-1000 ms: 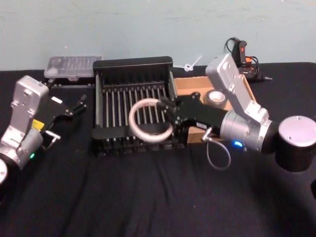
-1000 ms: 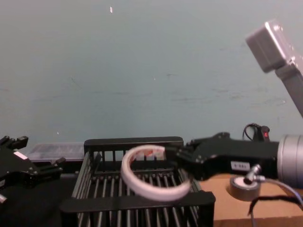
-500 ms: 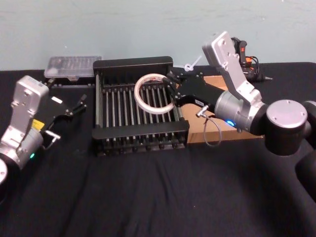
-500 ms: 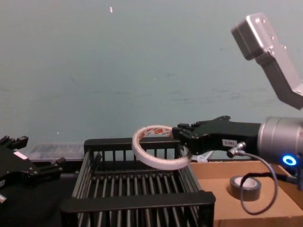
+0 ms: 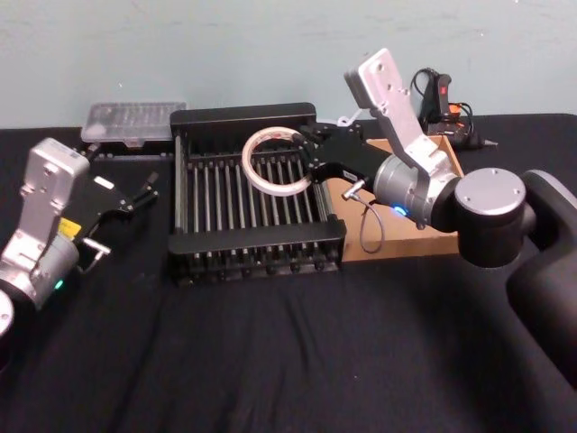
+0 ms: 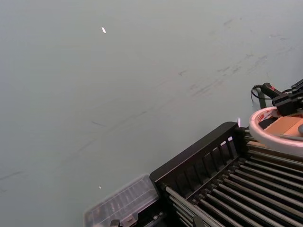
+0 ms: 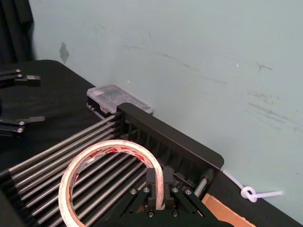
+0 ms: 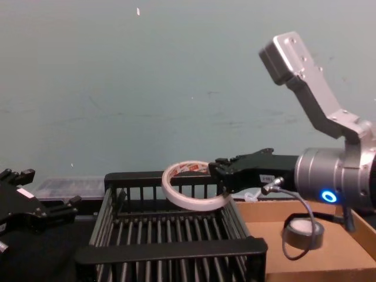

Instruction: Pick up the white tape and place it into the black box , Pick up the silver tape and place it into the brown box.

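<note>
**White tape held over the black crate, silver tape in the cardboard tray**

Black cloth-covered table (image 5: 270, 361) against a pale blue-green wall (image 8: 147, 88).

White tape (image 5: 277, 159) — a thin wide ring with red print on its face, gripped by its rim and held in the air above the rear half of the black box (image 5: 255, 242). In the chest view it hangs clear of the slatted floor, about level with the rear wall's top rim, tilted slightly. The right wrist view shows the ring lying nearly flat over the floor bars, its near edge pinched between the right gripper (image 7: 160, 189)'s two fingers, which are closed narrowly on the rim.

The right gripper reaches in from the crate's right side, over its right wall, with the arm's silver forearm behind it and above the brown box (image 5: 433, 244).

Silver tape (image 8: 304, 232) — small grey roll with pale core, lying flat on the floor of the brown box, which stands just right of the crate and touching it or nearly so. A grey cable from the right arm loops in front of it.

Left gripper (image 5: 122, 206) sits left of the crate, well apart from it, low over the cloth, fingers spread and holding nothing.

Clear plastic case (image 5: 133, 120) behind the crate's left rear corner, by the wall; a small dark tool with red parts (image 5: 444, 99) lies behind the tray
</note>
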